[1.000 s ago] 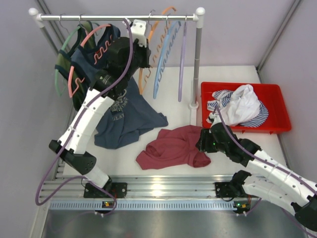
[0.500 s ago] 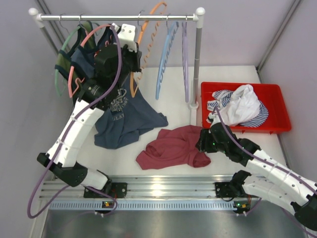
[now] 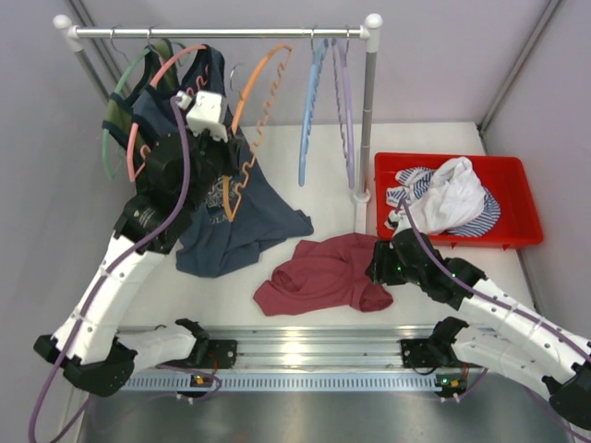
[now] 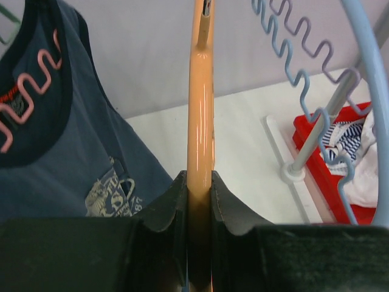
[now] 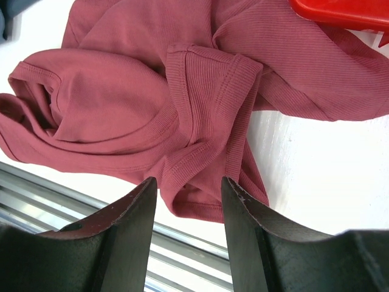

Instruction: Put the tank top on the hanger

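The maroon tank top [image 3: 323,275] lies crumpled on the white table near the front edge; it also shows in the right wrist view [image 5: 140,91]. My right gripper [image 3: 381,262] is open and hovers just over its right edge, with a folded hem below the jaws [image 5: 187,185]. My left gripper [image 3: 220,171] is shut on the orange hanger [image 3: 251,83]. It holds the hanger tilted, below the middle of the rail, in front of the hanging navy top. In the left wrist view the hanger [image 4: 200,103] runs straight up from the closed gripper [image 4: 199,182].
The rail [image 3: 222,32] carries a salmon-pink hanger [image 3: 138,138] with the navy printed top [image 3: 249,221], a green hanger [image 3: 113,120], and light blue [image 3: 309,111] and lilac [image 3: 343,101] hangers. The rack post [image 3: 367,120] stands beside a red tray [image 3: 512,175] of white and striped clothes.
My left arm has drawn back left and down with the orange hanger, which has come away from the rail. The light blue and lilac hangers swung slightly. The right arm has not moved.
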`<move>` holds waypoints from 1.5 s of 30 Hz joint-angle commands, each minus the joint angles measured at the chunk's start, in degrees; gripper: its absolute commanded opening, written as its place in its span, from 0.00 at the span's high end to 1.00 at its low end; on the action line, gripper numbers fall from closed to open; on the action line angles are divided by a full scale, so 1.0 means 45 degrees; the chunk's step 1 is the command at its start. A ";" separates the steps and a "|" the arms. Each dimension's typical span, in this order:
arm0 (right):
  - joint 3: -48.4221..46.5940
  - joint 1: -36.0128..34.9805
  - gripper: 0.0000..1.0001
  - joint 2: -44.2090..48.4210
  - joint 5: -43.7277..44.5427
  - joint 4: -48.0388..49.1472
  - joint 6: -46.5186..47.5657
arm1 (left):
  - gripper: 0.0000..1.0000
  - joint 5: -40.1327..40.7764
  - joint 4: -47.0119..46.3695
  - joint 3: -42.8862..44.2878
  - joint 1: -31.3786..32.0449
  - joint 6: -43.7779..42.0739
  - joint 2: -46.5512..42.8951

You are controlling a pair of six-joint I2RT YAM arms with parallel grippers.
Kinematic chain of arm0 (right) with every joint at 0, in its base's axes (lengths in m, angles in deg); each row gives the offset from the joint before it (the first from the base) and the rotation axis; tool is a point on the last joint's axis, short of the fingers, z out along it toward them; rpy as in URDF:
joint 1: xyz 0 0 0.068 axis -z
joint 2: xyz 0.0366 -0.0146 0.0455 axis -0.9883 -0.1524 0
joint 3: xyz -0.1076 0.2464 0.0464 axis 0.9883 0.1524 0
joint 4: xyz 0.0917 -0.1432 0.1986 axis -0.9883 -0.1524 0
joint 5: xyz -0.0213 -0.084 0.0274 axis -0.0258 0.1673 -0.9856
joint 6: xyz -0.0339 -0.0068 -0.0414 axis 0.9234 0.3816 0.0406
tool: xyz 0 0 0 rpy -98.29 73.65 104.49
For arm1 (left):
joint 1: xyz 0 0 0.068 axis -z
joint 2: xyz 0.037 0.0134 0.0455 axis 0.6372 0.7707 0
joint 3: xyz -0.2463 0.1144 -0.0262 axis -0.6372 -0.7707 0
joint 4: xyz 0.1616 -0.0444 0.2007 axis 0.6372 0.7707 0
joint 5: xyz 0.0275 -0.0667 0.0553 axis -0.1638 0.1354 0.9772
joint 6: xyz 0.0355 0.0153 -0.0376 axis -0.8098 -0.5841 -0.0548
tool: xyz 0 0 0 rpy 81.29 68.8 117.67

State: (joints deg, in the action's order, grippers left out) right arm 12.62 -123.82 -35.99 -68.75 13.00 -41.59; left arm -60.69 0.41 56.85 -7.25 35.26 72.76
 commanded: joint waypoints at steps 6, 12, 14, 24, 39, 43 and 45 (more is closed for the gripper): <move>-0.0840 -0.0125 0.54 -0.0007 -0.0018 -0.0185 0.0250 | 1.00 -0.1005 0.0013 -0.3888 -0.0057 0.1943 -0.3437; -0.0840 -0.1180 0.55 -0.1197 0.0528 0.0478 -0.0257 | 1.00 -0.2976 0.1108 -0.5568 -0.0038 0.2432 -0.4493; -0.0840 -0.1278 0.56 -0.1822 0.0684 0.0926 -0.0317 | 1.00 -0.3875 0.1478 -0.6057 -0.0038 0.2452 -0.4727; -0.1700 -0.1259 0.59 -0.4655 0.1564 0.1982 -0.0239 | 1.00 -0.6725 0.3684 -0.6273 -0.0038 0.1534 -0.4962; -0.0899 -0.1239 0.69 -0.6042 0.2150 0.2881 -0.0591 | 1.00 -0.8701 0.4390 -0.6391 -0.0018 0.0713 -0.4982; -0.0821 -0.1259 0.86 -0.6024 0.2286 0.2765 -0.0590 | 1.00 -0.8780 0.4526 -0.6235 0.0118 0.0597 -0.4943; -0.0782 -0.1220 0.92 -0.5655 0.2364 0.2512 -0.0571 | 1.00 -0.8702 0.4662 -0.6157 0.0235 0.0557 -0.4924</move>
State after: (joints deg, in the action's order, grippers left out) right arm 8.97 -129.02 -63.12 -60.05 23.09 -43.91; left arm -98.20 22.27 27.95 -6.87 38.84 50.81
